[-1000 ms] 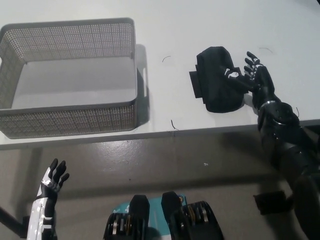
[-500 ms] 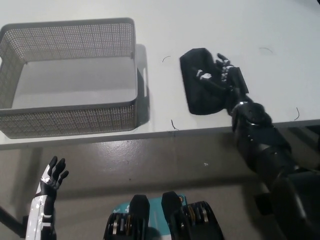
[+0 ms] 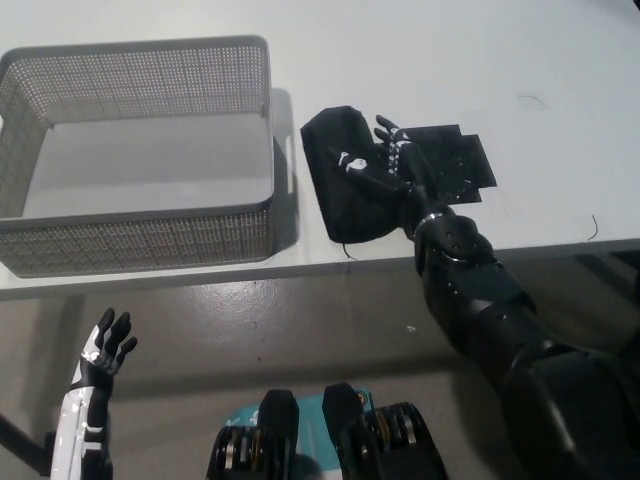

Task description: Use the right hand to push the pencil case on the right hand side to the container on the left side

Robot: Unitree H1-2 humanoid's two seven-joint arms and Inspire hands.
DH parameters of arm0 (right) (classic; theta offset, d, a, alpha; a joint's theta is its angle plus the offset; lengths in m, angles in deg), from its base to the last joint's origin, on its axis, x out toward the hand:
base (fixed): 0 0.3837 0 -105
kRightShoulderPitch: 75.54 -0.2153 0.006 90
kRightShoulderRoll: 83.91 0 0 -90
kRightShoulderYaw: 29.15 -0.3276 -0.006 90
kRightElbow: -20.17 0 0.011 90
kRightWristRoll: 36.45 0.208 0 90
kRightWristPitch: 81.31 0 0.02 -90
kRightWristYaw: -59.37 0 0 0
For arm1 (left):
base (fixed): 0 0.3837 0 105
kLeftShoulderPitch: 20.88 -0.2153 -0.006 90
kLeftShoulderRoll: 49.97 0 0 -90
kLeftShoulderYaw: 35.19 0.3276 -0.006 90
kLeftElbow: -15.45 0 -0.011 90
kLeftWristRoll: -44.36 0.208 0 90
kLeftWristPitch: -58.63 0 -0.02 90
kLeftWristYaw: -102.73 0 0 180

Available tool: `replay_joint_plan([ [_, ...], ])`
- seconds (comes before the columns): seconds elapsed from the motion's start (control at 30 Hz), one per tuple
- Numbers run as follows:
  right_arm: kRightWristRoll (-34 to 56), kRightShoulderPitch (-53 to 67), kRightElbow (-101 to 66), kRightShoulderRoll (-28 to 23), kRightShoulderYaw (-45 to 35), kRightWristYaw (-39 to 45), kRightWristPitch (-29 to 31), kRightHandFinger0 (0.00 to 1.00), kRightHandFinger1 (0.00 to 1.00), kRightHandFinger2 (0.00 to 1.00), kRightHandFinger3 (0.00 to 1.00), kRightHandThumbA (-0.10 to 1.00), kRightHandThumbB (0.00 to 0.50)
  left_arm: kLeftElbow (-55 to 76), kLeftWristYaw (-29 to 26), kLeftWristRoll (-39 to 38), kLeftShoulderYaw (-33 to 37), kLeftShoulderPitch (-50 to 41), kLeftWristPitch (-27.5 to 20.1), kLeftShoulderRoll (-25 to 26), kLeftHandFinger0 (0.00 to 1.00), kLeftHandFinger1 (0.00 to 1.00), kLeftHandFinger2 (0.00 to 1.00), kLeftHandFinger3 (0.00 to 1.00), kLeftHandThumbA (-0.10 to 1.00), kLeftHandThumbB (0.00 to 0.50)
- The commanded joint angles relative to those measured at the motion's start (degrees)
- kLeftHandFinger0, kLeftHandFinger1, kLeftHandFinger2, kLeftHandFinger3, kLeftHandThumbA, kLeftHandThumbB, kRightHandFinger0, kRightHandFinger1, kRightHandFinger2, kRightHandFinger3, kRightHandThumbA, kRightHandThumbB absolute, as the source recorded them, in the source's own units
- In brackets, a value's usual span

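Note:
A black pencil case [image 3: 345, 172] lies on the white table [image 3: 420, 60], a short gap right of the grey mesh container [image 3: 140, 150]. My black right hand [image 3: 388, 165] rests open against the case's right side, fingers spread over it. A flat black patch [image 3: 455, 163] lies on the table right of the hand; I cannot tell what it is. The white left hand [image 3: 100, 365] is held open in front of the table's edge at the lower left.
The table's front edge [image 3: 300, 268] runs just below the case and container. A few thin dark threads lie on the table top, one at the right edge [image 3: 594, 228].
My right hand has slid the pencil case leftward across the table, from the right side to near the container's right wall. The left hand has stayed put.

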State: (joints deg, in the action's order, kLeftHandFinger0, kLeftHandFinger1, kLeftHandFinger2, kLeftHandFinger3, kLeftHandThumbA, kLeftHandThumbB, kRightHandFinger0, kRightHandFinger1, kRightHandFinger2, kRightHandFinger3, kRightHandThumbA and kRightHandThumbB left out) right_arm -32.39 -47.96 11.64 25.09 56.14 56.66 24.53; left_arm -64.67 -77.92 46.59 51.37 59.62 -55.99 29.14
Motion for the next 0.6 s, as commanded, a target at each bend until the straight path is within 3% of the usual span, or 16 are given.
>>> replay_joint_plan([
  [0.0,-0.2,-3.06,0.36,3.62,0.6,1.03,-0.8,1.0,1.0,1.0,1.0,1.0,0.265,2.06,0.28,-0.82,-0.12,0.61,-1.36,0.61,1.0,1.0,1.0,1.0,1.0,0.124],
  [0.1,-0.68,-3.36,0.3,4.47,1.08,0.99,-0.28,1.0,1.0,1.0,1.0,1.0,0.234,2.07,0.38,-1.1,-0.03,0.86,-1.37,0.63,1.0,1.0,1.0,1.0,1.0,0.125],
  [0.37,-1.58,-4.46,0.1,6.53,2.42,0.5,0.31,1.0,1.0,1.0,1.0,1.0,0.217,2.68,0.46,-1.12,-0.12,0.99,-0.56,0.74,1.0,1.0,1.0,1.0,1.0,0.131],
  [0.57,-2.11,-4.1,-0.06,8.91,4.06,-0.25,0.66,1.0,1.0,1.0,1.0,1.0,0.245,3.08,0.43,-1.57,0.09,1.1,0.28,0.37,1.0,1.0,1.0,1.0,1.0,0.147],
])
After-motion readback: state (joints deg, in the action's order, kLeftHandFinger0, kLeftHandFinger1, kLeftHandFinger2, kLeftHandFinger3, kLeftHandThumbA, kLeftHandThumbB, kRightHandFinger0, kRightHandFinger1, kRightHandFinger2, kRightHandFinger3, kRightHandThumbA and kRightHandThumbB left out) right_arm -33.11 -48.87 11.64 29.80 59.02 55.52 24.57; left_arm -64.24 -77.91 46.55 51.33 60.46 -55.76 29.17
